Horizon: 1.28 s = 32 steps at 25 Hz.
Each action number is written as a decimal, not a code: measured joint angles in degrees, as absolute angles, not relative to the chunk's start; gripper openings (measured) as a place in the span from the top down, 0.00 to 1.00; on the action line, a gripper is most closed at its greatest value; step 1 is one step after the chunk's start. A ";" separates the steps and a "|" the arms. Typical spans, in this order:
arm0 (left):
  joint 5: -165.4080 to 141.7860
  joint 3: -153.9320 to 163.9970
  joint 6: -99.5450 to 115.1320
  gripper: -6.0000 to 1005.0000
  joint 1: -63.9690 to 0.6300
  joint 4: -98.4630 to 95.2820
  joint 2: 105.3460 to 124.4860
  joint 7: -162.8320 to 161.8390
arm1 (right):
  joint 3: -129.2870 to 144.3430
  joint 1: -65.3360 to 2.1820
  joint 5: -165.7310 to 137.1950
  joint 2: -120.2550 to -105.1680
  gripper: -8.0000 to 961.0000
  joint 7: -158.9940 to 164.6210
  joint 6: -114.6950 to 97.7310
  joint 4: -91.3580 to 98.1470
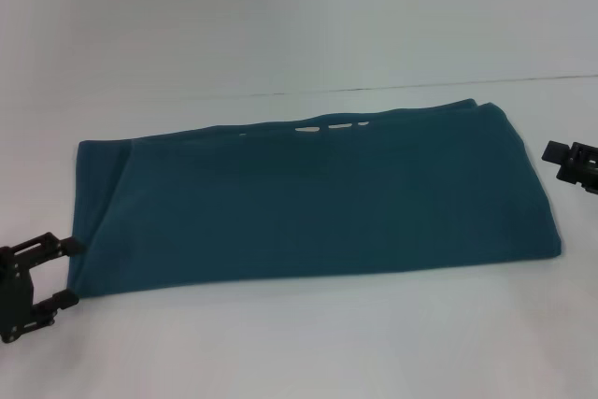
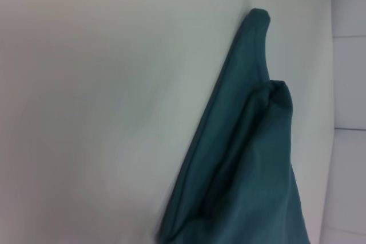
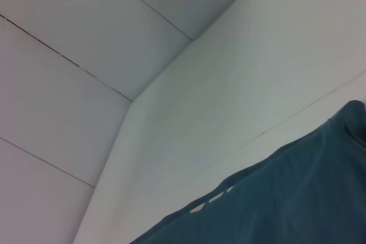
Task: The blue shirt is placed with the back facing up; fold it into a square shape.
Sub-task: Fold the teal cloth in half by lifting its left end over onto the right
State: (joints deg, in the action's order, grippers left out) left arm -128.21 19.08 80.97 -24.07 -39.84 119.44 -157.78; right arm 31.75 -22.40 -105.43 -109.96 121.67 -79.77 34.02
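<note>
a blue shirt (image 1: pixel 318 198) lies folded into a long band across the middle of the frame on a white table (image 1: pixel 299 35), with bits of white lettering peeking out along its upper edge. the left gripper (image 1: pixel 70 273) sits at the lower left, fingers spread apart at the shirt's left end, nothing held. the right gripper (image 1: pixel 561 158) shows at the right edge, just beside the shirt's right end; whether it is released or clenched cannot be told.
</note>
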 joint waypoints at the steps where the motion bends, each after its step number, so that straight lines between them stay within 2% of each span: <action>1: -128.28 19.32 80.73 0.23 -24.23 -39.94 119.37 -157.41 | 31.63 -22.38 -105.70 -109.94 0.26 121.66 -79.74 34.02; 9: -131.36 19.45 78.64 0.23 -25.36 -40.29 118.81 -158.30 | 31.60 -22.30 -107.09 -110.09 0.26 121.64 -79.28 34.02; 32: -131.47 19.23 74.56 0.24 -25.20 -38.23 119.48 -162.53 | 31.19 -22.15 -107.31 -110.18 0.26 121.64 -79.26 34.02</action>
